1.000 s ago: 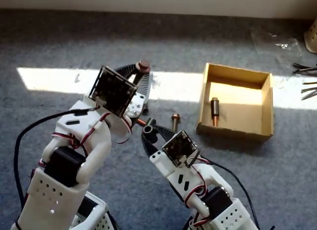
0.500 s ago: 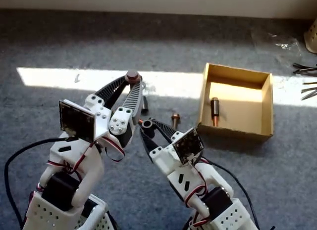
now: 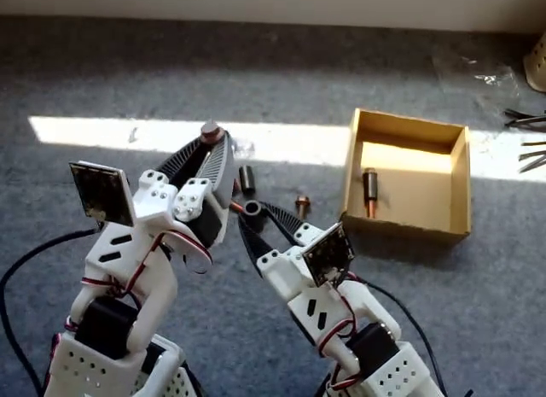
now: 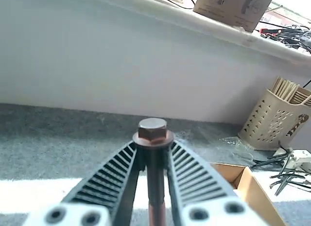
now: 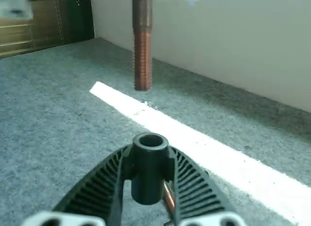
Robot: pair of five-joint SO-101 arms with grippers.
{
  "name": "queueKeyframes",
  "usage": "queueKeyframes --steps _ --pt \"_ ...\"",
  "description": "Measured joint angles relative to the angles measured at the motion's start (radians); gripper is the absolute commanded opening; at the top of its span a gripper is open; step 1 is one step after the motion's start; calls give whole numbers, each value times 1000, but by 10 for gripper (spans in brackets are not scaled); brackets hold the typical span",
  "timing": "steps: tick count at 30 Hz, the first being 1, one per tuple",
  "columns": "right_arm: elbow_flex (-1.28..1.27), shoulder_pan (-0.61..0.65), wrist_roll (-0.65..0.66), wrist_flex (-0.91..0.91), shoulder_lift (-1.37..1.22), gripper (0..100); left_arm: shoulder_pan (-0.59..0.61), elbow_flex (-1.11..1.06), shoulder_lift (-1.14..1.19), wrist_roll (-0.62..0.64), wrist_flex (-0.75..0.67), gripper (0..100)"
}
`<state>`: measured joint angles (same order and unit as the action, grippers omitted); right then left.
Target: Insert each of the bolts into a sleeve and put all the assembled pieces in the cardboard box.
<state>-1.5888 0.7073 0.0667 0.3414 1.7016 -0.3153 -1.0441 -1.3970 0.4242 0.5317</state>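
My left gripper (image 3: 210, 143) (image 4: 153, 149) is shut on a copper bolt (image 3: 209, 131) (image 4: 152, 131), head up and shaft pointing down. My right gripper (image 3: 253, 214) (image 5: 148, 160) is shut on a black sleeve (image 3: 253, 209) (image 5: 148, 163), held upright with its bore facing up. In the right wrist view the bolt's threaded end (image 5: 142, 46) hangs a little above the sleeve, apart from it. On the carpet lie a loose sleeve (image 3: 246, 178) and two loose bolts (image 3: 302, 205). The cardboard box (image 3: 456, 179) at the right holds one assembled piece (image 3: 370, 190).
Grey carpet with a sunlit strip (image 3: 85, 132) across it. Dark tools (image 3: 525, 141), a clear plastic bag (image 3: 469, 72) and a beige holder (image 3: 537, 64) sit at the far right. A white wall runs along the back.
The left arm has turned its wrist and carried the bolt left and lower, standing it over the sleeve. The right gripper has shifted slightly with its sleeve.
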Motion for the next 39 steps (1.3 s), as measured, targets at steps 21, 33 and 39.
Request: queueKeyframes --steps 21,33,39 --pt "-49 0 0 -9 -2 5 -68 -72 2 -34 0 7" --pt "-49 0 0 -9 -2 5 -127 -72 2 -91 2 7" --pt "-49 0 57 11 -2 5 -127 -72 2 -91 29 7"
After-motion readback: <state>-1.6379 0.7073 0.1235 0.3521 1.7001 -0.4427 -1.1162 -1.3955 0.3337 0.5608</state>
